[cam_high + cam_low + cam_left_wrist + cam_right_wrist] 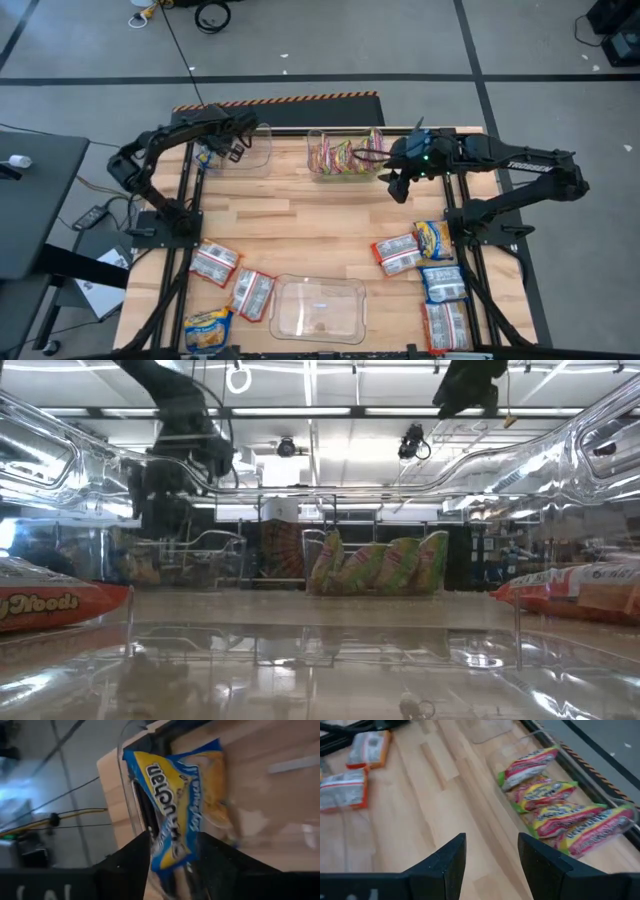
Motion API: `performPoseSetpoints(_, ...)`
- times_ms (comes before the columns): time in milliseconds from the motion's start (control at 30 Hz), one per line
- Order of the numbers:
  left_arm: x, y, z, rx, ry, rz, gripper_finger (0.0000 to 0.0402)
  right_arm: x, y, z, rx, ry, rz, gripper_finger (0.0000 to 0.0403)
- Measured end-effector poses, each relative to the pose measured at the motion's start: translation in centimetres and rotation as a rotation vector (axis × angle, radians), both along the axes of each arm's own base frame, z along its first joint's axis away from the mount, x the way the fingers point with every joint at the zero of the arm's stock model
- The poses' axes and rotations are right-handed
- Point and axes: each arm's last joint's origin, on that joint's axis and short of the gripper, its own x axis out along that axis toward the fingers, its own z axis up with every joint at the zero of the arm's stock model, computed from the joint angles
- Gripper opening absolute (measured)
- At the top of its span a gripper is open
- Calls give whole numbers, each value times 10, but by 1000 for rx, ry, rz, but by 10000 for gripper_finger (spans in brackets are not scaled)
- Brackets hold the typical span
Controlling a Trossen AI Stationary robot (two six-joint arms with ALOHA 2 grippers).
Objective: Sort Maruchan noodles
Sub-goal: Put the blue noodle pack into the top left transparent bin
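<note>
My left gripper (215, 150) (172, 842) is at the table's far left corner, over the left end of a clear bin (250, 150), shut on a blue-yellow Maruchan packet (175, 795). My right gripper (398, 185) (491, 840) hovers open above bare wood. It is just near of the far middle bin (345, 157), where several green/pink-yellow packets (555, 805) stand on edge. Red-silver and blue-yellow packets lie flat near left (213, 262) and near right (443, 283). My left gripper pinches the blue-yellow packet by one short end (170, 857), between its two fingers. The rest of the packet reaches away from the fingers, tilted, across the clear bin's wall (127, 795). Whether it rests on the bin I cannot tell.
An empty clear bin (318, 308) sits at the near edge, between the two groups of loose packets. Bare wood lies across the table's middle. The arms' frames stand at the left (165, 225) and right (480, 225) edges. A striped strip (280, 100) marks the far edge.
</note>
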Motion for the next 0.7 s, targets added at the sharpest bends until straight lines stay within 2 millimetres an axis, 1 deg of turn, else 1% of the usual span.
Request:
performPoseSetpoints(100, 1, -14, 21, 28, -115, 0, 164, 1, 9, -1, -6, 3, 38, 185)
performPoseSetpoints(167, 3, -28, 33, 39, -204, -9, 164, 3, 18, -5, -5, 5, 58, 185)
performPoseSetpoints(233, 6, -43, 44, 44, -296, -41, 164, 3, 27, -14, 14, 28, 67, 185)
performPoseSetpoints(333, 13, -70, 60, 47, -425, -156, 164, 1, 42, -31, 76, 75, 23, 185)
performPoseSetpoints(467, 24, -106, 78, 73, -611, -270, 164, -13, 55, -64, 223, 216, -182, 185)
performPoseSetpoints(567, 31, -131, 88, 93, -739, -341, 164, -30, 63, -90, 315, 352, -389, 185)
performPoseSetpoints(633, 38, -148, 93, 89, -803, -418, 164, -38, 69, -107, 373, 423, -514, 185)
performPoseSetpoints(700, 41, -165, 94, 67, -831, -490, 164, -42, 76, -124, 425, 493, -596, 185)
